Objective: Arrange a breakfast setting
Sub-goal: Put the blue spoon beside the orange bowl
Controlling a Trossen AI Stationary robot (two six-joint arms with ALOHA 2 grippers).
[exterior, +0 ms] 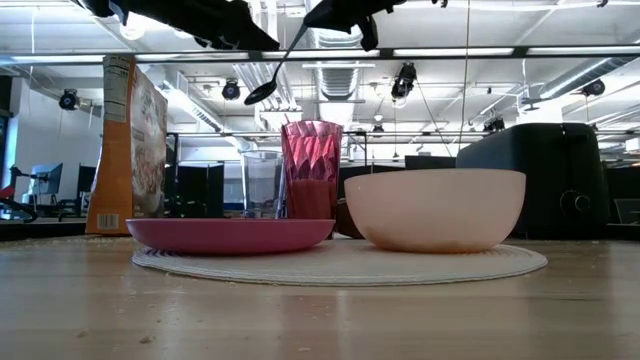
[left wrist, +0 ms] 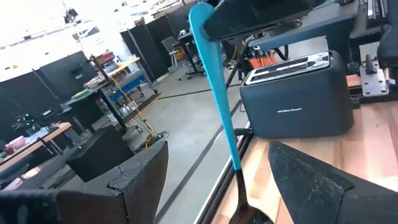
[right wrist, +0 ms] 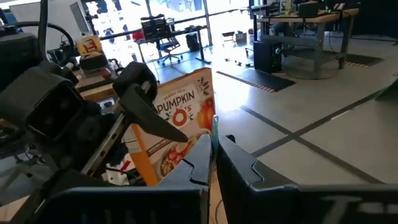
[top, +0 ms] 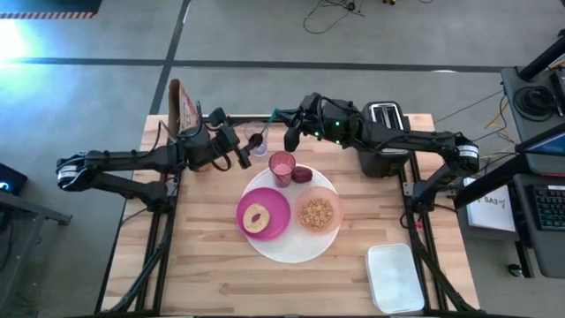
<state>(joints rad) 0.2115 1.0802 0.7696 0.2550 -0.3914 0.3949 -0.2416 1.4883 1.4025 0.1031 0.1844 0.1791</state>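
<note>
1. Leftmost at the table's back edge stands a cereal box (top: 181, 106); the right wrist view reads "PUMPKIN" and "O's" on its front, with a barcode visible low on its side in the low view.
2. Next, the left gripper (top: 244, 152) hangs above the table with its fingers partly open and the spoon between them.
3. There, the spoon (top: 262, 131) hangs in the air over the clear glass (top: 258, 145), teal handle up and bowl down; it looks like a hand-over step, the spoon being passed between arms.
4. On the big round white placemat (top: 287, 252) sit the smaller magenta plate (top: 276, 205) with the bagel (top: 257, 217), the pale pink bowl (top: 318, 213) of cereal, the pink tumbler (top: 282, 166) and the dark red round fruit (top: 302, 174).
5. Above, the right gripper (top: 292, 134) is clamped on the spoon's handle end.
6. Probably the left fingers must close on the handle lower down before the right lets go; then the spoon goes beside the bowl.
7. Rightmost, the black toaster (top: 383, 137) carries small white lettering, too small to read.
</note>
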